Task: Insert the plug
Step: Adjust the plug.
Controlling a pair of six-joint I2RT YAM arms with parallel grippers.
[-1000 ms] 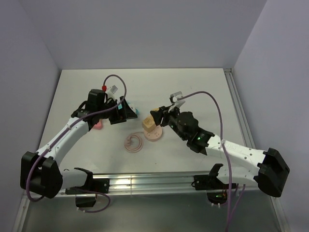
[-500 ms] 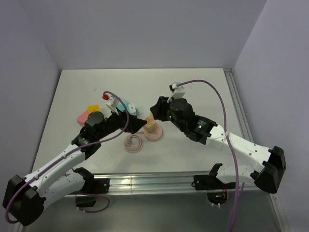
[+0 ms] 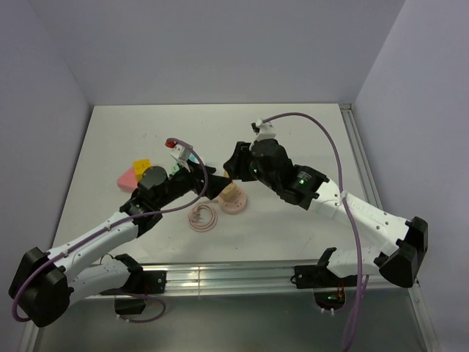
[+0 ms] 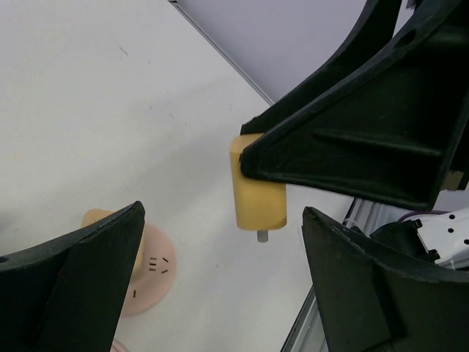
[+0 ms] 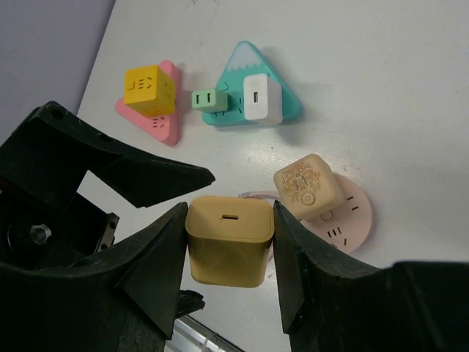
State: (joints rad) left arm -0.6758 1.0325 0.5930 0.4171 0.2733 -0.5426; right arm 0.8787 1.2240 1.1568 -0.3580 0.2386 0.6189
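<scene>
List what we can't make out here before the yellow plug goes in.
- Pins of the yellow plug: the right wrist view shows only its top face. The left wrist view shows one pin tip, so count and shape are unclear.
- Round pink socket: partly covered by the beige cube in the right wrist view, and cut off by a finger of the left gripper in the left wrist view.
- Top external view: the plug is hidden under the right gripper.

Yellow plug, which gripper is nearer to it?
Right. The right gripper is shut on the yellow plug. The left gripper is open and faces it from close by, not gripping it.
</scene>
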